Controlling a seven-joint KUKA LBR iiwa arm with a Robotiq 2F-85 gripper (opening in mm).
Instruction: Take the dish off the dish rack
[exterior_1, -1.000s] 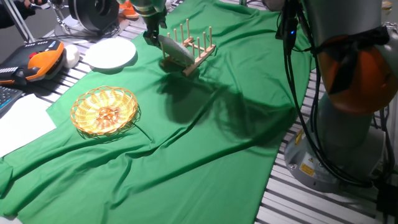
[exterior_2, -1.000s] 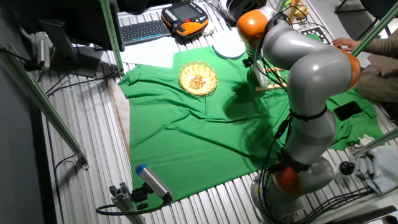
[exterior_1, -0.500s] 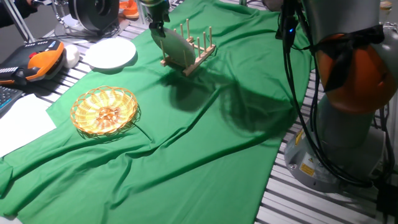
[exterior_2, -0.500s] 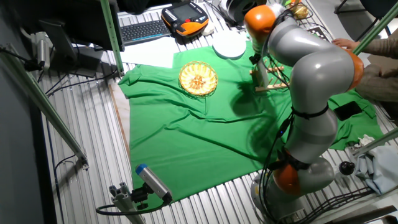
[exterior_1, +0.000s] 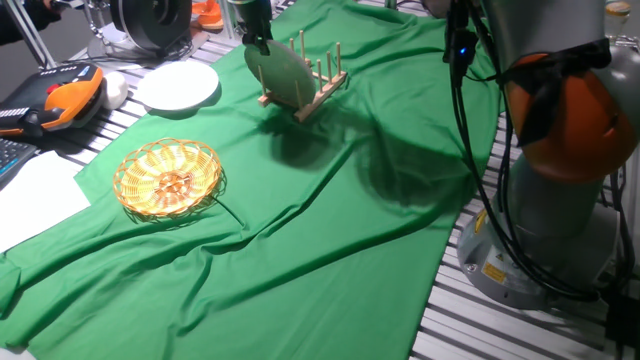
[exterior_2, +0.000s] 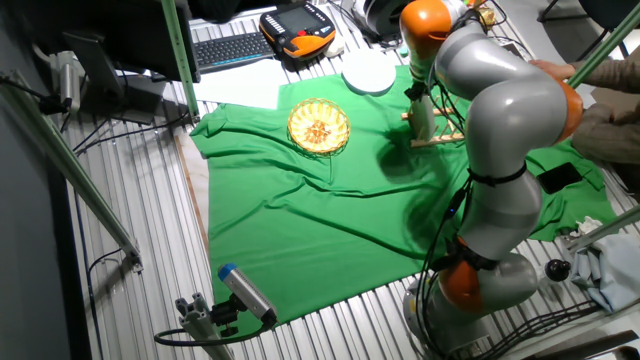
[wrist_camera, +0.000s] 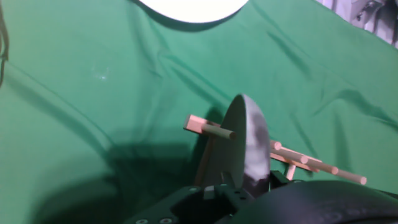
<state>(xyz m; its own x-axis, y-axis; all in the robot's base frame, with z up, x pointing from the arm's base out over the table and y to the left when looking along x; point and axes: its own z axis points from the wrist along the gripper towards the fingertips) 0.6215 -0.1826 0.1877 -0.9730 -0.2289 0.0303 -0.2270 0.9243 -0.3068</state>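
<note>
The dish (exterior_1: 281, 76), a grey-green plate, stands almost upright on edge at the left end of the small wooden dish rack (exterior_1: 318, 86), between its pegs. My gripper (exterior_1: 257, 42) comes down from above and is closing on the dish's upper rim. In the hand view the dish (wrist_camera: 246, 144) runs away from the fingers, a peg of the dish rack (wrist_camera: 210, 127) crosses beside it, and more pegs stick out to the right. In the other fixed view the arm covers only the right part of the dish rack (exterior_2: 441, 138).
A white plate (exterior_1: 177, 85) lies left of the rack, and its edge shows in the hand view (wrist_camera: 190, 7). A round wicker basket (exterior_1: 167, 178) sits on the green cloth (exterior_1: 330, 230) nearer the front. An orange pendant (exterior_1: 68, 96) lies at the far left, and the robot base (exterior_1: 555, 220) stands at the right.
The dish has swung from a tilted lean to nearly upright in the rack. The gripper closing on it has moved slightly sideways.
</note>
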